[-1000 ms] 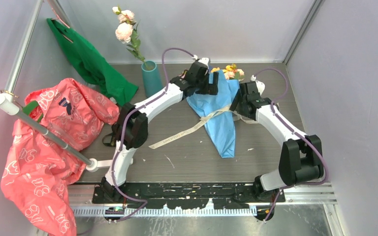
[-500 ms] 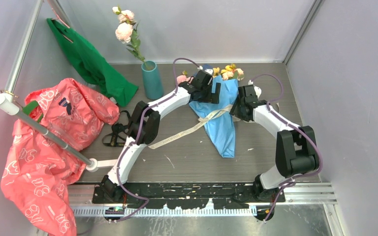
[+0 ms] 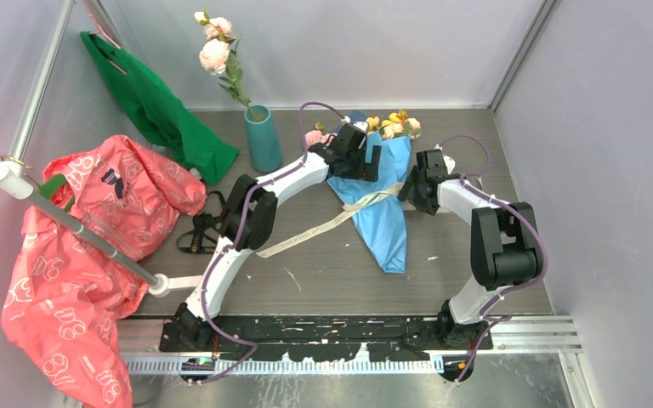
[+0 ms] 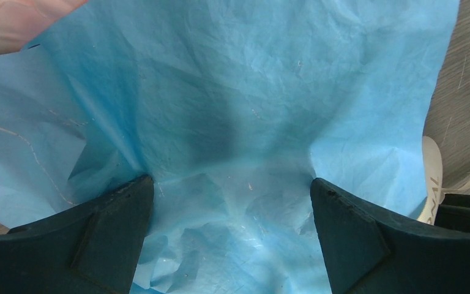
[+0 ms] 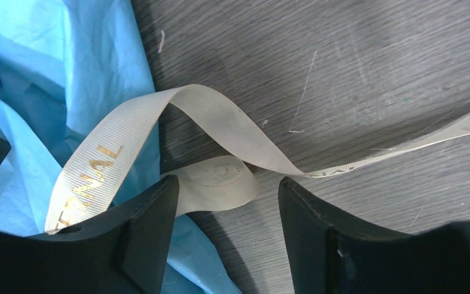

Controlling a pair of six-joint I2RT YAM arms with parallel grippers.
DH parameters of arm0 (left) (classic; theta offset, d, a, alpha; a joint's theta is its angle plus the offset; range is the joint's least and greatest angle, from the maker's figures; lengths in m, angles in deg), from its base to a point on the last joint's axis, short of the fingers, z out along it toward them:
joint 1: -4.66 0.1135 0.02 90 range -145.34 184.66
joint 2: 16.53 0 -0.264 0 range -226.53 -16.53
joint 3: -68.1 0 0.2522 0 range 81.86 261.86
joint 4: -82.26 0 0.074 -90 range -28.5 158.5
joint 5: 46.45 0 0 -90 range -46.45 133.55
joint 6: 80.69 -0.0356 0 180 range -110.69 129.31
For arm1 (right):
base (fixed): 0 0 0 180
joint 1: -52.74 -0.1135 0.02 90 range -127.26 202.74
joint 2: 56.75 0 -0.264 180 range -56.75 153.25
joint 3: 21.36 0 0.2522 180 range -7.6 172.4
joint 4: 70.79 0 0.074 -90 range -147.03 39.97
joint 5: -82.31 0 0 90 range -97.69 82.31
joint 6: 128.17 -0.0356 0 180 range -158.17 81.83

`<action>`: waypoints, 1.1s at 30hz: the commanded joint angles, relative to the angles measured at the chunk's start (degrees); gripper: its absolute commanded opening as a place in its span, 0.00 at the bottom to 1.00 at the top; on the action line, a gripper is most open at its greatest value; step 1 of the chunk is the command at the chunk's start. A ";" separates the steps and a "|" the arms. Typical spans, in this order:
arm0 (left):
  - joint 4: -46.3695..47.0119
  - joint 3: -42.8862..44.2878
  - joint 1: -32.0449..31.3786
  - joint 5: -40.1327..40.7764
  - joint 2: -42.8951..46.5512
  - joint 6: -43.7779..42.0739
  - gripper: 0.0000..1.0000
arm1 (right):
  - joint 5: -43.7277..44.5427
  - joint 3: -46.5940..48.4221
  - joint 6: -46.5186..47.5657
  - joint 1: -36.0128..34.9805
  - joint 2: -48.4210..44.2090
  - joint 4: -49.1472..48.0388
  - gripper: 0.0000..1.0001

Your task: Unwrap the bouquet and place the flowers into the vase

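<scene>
One pink rose (image 3: 214, 53) stands in the vase (image 3: 263, 136), but the bouquet (image 3: 384, 208) lies on the desk (image 3: 323, 263) in its blue paper (image 4: 251, 92), ribbon (image 5: 208, 116) loose, my left claw (image 4: 229, 187) wide open over it and my right claw (image 5: 227, 187) half-open astride the ribbon, both empty.

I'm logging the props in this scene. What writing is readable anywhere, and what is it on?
"RNAL": gold capitals on the cream woven ribbon, right wrist view; the letters before them are cut off.
More gold print further along the same ribbon: too small to read.
White prints on the red-pink garment: too blurred to read.
</scene>
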 commanded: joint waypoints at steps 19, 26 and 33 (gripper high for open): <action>-0.07 -0.48 -0.29 -1.27 1.42 -1.34 1.00 | -2.19 0.26 -0.60 0.55 -9.22 -0.14 0.01; -5.13 15.17 0.48 -6.08 -11.62 -0.15 1.00 | -3.00 10.06 -0.90 -0.51 -22.00 9.72 0.01; -2.73 11.71 0.66 -4.21 -13.70 0.42 0.99 | -1.74 29.45 -0.09 -0.49 -26.00 20.89 0.01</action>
